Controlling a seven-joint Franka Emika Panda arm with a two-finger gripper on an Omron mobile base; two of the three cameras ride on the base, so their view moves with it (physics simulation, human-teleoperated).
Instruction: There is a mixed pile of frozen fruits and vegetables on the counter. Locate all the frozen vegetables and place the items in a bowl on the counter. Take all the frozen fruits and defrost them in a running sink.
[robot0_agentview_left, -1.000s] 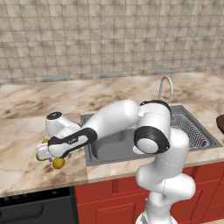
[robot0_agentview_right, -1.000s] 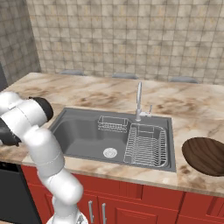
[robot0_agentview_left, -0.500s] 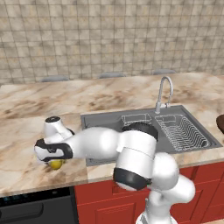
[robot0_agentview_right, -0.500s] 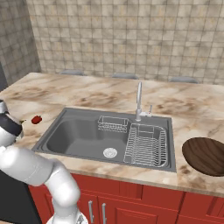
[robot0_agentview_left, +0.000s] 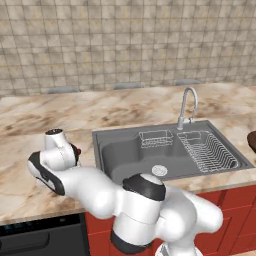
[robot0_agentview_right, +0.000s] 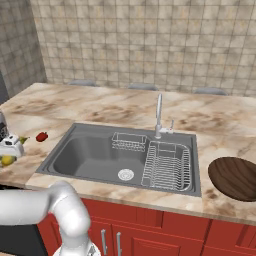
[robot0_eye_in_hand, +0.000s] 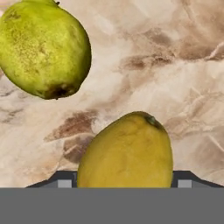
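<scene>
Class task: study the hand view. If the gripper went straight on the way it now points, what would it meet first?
Most likely the yellow-orange item, lying between the gripper fingertips. The yellow-green fruit sits off to one side on the counter. Depth is unclear.

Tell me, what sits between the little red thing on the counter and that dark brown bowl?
In the right base view, the sink with its faucet and wire rack lies between the red item and the bowl.
</scene>
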